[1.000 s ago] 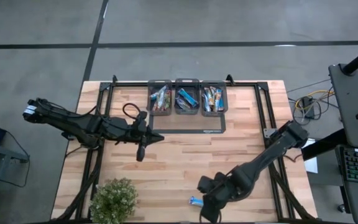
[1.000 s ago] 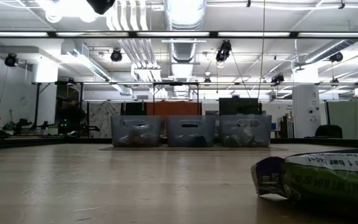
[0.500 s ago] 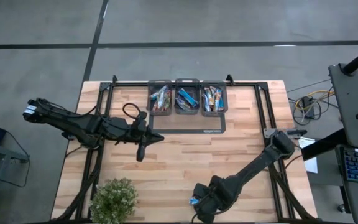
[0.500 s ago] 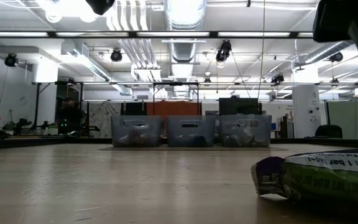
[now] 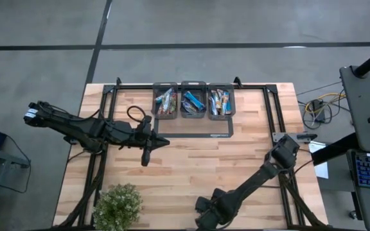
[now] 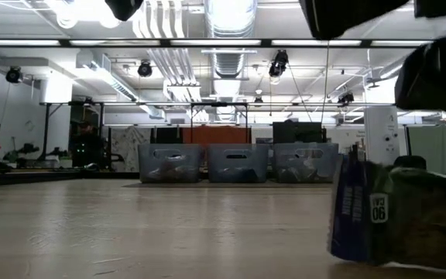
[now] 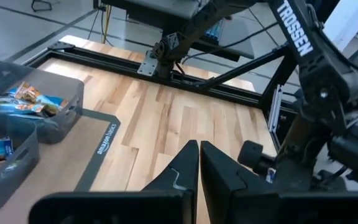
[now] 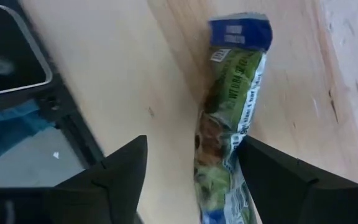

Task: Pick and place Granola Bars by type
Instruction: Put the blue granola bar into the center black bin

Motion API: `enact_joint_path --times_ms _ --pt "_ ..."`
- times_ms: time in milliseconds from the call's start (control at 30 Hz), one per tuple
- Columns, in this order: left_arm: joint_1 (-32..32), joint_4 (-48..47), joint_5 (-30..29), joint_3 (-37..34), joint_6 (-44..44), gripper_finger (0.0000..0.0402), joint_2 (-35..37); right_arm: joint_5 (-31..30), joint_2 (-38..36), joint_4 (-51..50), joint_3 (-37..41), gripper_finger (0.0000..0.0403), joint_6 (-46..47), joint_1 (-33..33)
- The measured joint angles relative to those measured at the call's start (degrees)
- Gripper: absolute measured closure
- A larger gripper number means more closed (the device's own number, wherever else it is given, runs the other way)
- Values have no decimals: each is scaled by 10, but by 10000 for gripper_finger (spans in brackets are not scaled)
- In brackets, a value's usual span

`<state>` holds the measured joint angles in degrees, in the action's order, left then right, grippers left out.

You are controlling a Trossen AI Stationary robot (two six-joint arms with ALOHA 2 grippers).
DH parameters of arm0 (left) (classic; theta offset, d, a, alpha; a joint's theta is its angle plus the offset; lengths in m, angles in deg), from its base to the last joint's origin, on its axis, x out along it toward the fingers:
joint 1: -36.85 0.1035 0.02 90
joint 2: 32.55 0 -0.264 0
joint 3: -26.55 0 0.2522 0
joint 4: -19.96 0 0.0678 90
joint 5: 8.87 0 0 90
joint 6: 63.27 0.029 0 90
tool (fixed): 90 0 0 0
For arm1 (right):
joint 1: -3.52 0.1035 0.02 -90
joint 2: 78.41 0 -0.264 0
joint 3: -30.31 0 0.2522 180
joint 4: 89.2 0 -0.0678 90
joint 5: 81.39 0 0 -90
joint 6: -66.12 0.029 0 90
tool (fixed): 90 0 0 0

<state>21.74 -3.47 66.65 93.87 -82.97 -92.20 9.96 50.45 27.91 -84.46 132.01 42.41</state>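
Observation:
One granola bar (image 8: 232, 112), green-wrapped with blue ends, lies on the wood near the table's front edge. In the low view this bar (image 6: 397, 221) fills the right side, its blue end (image 6: 353, 213) standing up. My right gripper (image 8: 191, 149) is open and points down over it, one finger on each side of its long sides. In the high view the right gripper (image 5: 205, 221) hides the bar. My left gripper (image 5: 145, 159) hangs shut above the table's left middle, holding nothing. My right gripper comes at the bar from above, its fingers along the bar's two long sides. One finger (image 8: 278, 180) stands right at the bar's edge (image 8: 244, 146). Whether it touches the wrapper, I cannot tell.
Three grey bins (image 5: 166, 101), (image 5: 193, 101), (image 5: 220, 101) with more bars stand in a row at the far edge, on a black-framed mat (image 5: 194, 128). A leafy green plant (image 5: 117, 206) sits at the near left corner. A black metal frame (image 5: 272, 122) runs along the table's sides.
My right gripper has come down toward the bar at the near edge, drifting a little toward the table's left, and now covers it in the high view. In the low view the bar, flat before, now shows taller, with its blue end upright.

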Motion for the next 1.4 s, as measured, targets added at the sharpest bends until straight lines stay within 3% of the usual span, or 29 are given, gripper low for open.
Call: enact_joint_path --times_ms 633,1400 --pt "0 0 0 0 -15 401 0 0 6 0 4 192 25 0" --pt "-1 0 0 0 -35 401 0 0 4 -2 19 337 10 -2"
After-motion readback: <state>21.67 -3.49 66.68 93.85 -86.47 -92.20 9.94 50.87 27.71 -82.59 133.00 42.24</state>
